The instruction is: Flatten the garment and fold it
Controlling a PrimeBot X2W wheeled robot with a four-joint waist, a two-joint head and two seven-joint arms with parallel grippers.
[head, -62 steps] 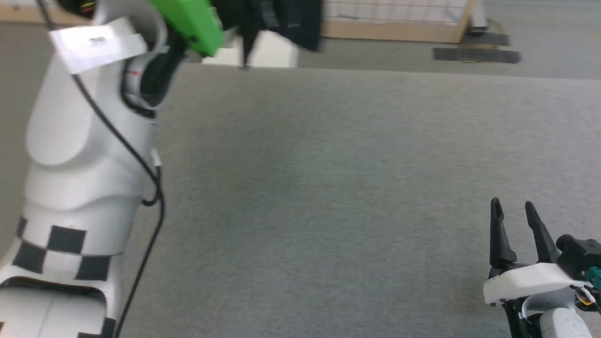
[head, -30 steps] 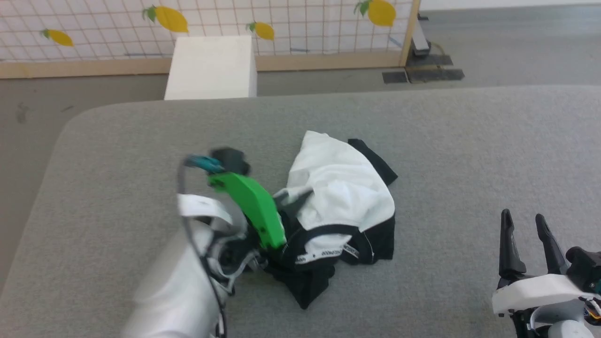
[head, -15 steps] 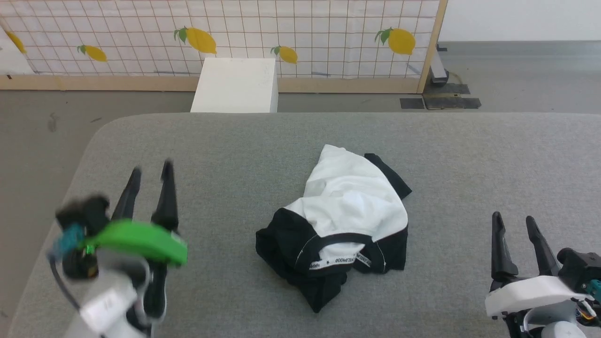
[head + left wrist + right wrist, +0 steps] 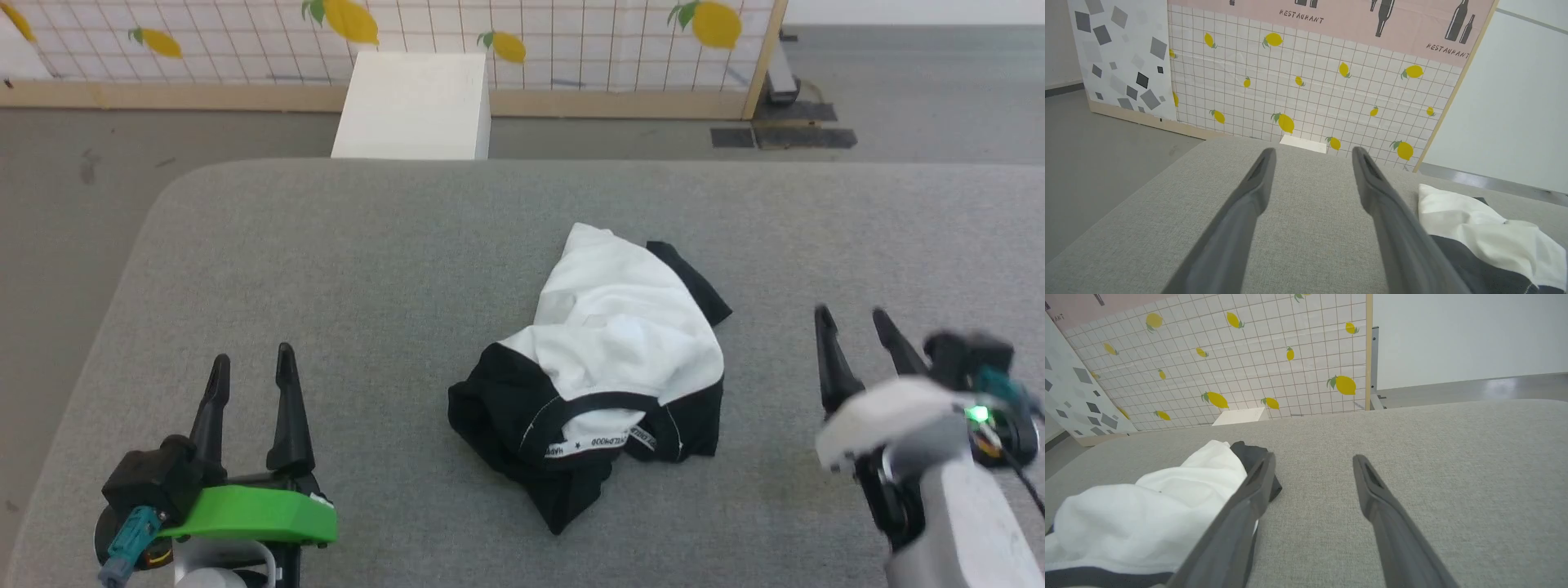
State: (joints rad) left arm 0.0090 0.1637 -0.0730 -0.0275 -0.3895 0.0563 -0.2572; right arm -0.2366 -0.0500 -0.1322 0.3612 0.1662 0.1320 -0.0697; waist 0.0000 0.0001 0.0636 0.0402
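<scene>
Lying crumpled, the garment sits between left and right jaws; both spread, empty.

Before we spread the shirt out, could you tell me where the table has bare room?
Bare table lies between the left gripper and the garment, and from the garment to the far edge. Tighter between garment and right gripper.

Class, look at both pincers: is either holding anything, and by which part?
Nothing is held. The left pincer and right pincer are open and empty; the T-shirt lies crumpled between them.
</scene>
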